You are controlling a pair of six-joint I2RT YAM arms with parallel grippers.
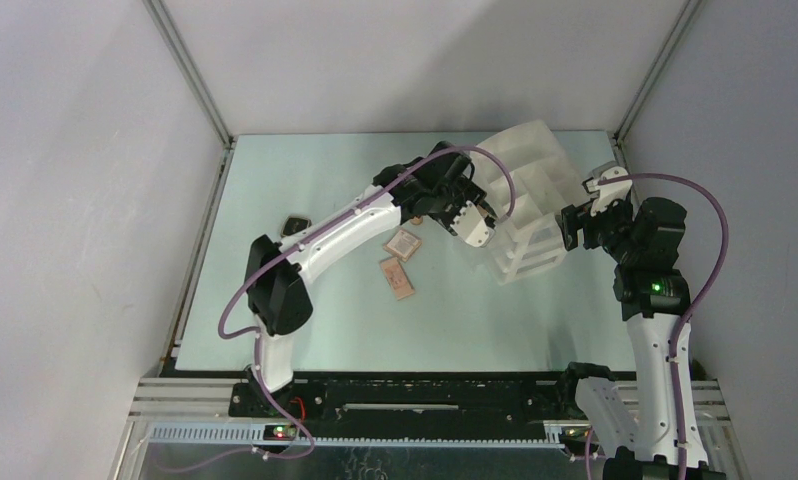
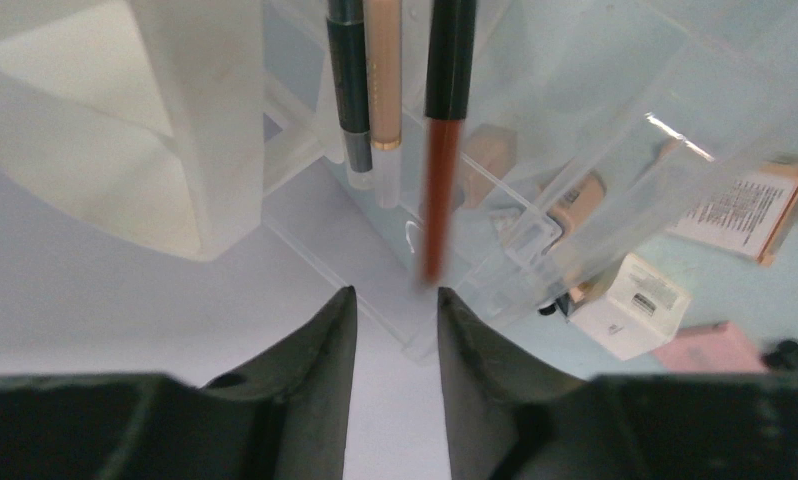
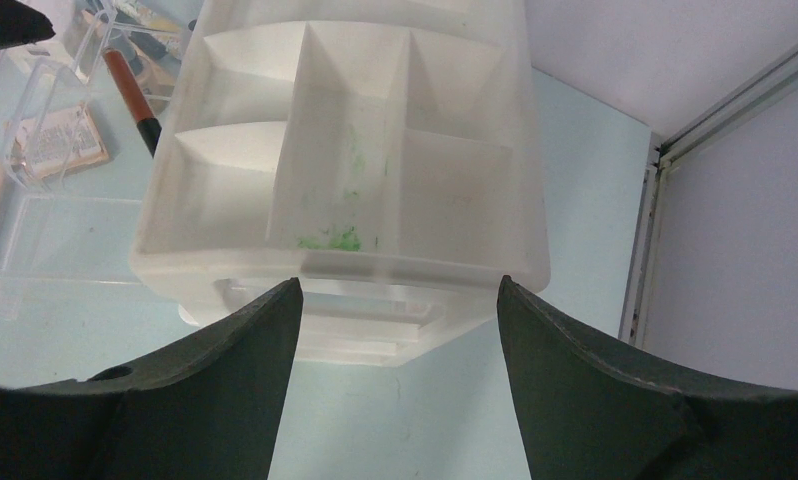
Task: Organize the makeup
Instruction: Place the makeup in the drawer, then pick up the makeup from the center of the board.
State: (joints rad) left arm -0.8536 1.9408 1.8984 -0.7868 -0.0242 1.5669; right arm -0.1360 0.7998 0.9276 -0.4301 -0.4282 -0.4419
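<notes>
Standing the red pencil (image 2: 437, 190) in the clear organizer (image 2: 595, 90) is judged the step in hand. Left jaws are held narrowly apart, gripping nothing, and the pencil's blurred tip is seen just above the gap. A straight withdrawal is advised, so the dark pencil (image 2: 345, 80) and beige tube (image 2: 383, 80) alongside are not knocked. Right jaws are spread wide and empty, facing the white organizer (image 3: 345, 200). Two palettes (image 1: 402, 243) and a compact (image 1: 296, 225) lie unsorted on the worktop (image 1: 305, 330).

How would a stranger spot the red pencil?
Find the big white organizer at the table's far side. Three thin sticks sit in its clear section by the left gripper. The pencil is red-brown with a black cap; its neighbours are dark and beige.
</notes>
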